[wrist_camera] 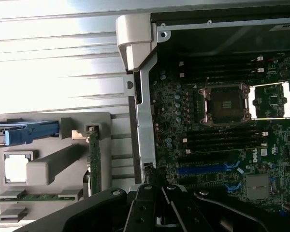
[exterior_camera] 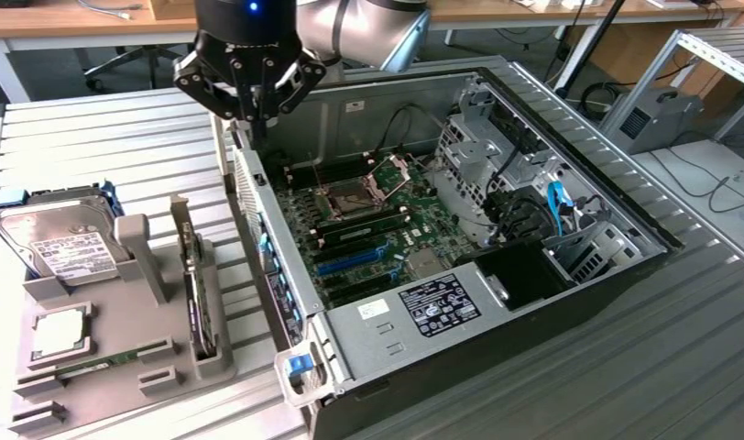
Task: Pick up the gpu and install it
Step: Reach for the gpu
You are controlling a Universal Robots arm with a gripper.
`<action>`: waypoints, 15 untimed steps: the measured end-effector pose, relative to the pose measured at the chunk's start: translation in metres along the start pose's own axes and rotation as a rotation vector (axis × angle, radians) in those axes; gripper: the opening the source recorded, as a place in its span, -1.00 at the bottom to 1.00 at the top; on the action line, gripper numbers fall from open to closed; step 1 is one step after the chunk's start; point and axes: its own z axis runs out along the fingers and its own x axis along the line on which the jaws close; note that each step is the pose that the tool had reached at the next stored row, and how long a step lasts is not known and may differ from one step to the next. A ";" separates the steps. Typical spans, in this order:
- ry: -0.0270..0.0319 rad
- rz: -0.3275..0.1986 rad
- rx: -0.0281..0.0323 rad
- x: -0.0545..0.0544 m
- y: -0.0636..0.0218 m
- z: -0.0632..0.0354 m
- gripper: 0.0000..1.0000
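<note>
- One gripper hangs at the upper left of the exterior frame, above the open case's rear edge, with its jaws closed on nothing.
- Gpu stands on edge in a slot of the gray holder, lower left of the frame, well apart from the gripper.
- Hard drive sits at the holder's left end.

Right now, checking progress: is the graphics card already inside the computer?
No, the graphics card stands on edge in the grey holder outside the computer case.
</note>
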 end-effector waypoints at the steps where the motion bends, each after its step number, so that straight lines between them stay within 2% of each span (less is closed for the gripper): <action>1: 0.0000 0.000 0.0000 0.000 0.0000 0.0000 -0.79; 15: 0.0000 0.000 -0.0001 0.010 -0.0008 -0.0002 -0.79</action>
